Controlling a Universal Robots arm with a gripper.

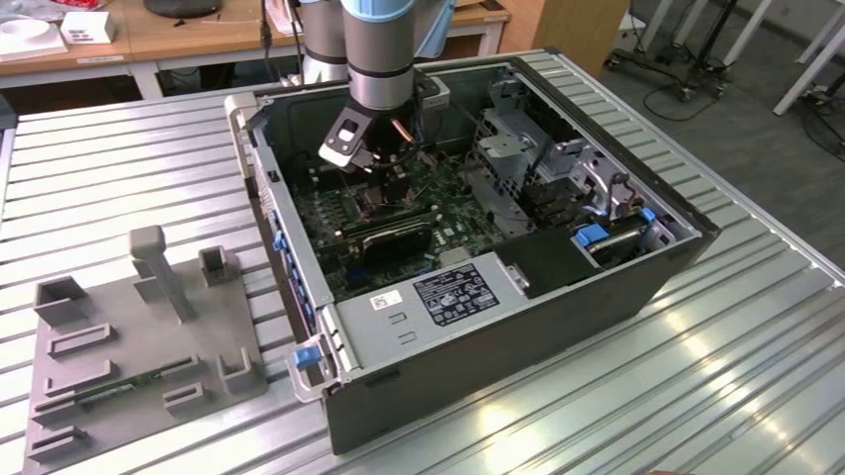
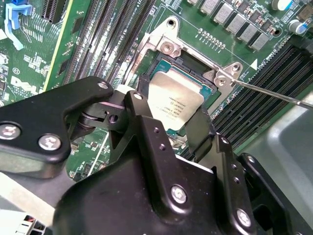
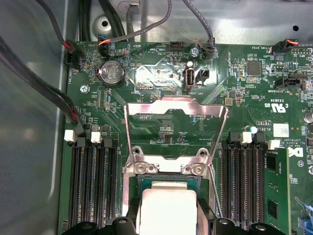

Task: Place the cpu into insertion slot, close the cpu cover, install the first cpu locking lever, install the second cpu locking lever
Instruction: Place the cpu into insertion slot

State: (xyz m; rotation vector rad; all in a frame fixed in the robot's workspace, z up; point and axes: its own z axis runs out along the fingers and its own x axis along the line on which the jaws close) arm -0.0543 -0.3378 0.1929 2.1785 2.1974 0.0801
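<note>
The cpu [image 2: 176,95], a pale silver-tan square chip, lies in the insertion slot [image 2: 193,66] on the green motherboard. My gripper [image 2: 170,111] straddles it, one black finger [image 2: 146,129] pressed against each of two opposite edges. In the first wrist view the cpu [image 3: 168,203] sits between the same fingers [image 3: 208,223]. The cpu cover [image 3: 176,102], a silvery frame with a square window, stands swung open behind the socket. A thin wire locking lever [image 2: 274,92] sticks out free beside the socket. In the exterior view the gripper [image 1: 376,168] reaches down into the open computer case.
The case walls [image 1: 528,327] surround the board, with a drive cage [image 1: 601,233] and a power supply [image 1: 436,292] close by. Memory slots [image 3: 93,186] flank the socket and cables [image 3: 49,93] run along one side. A grey fixture [image 1: 133,336] lies on the slatted table.
</note>
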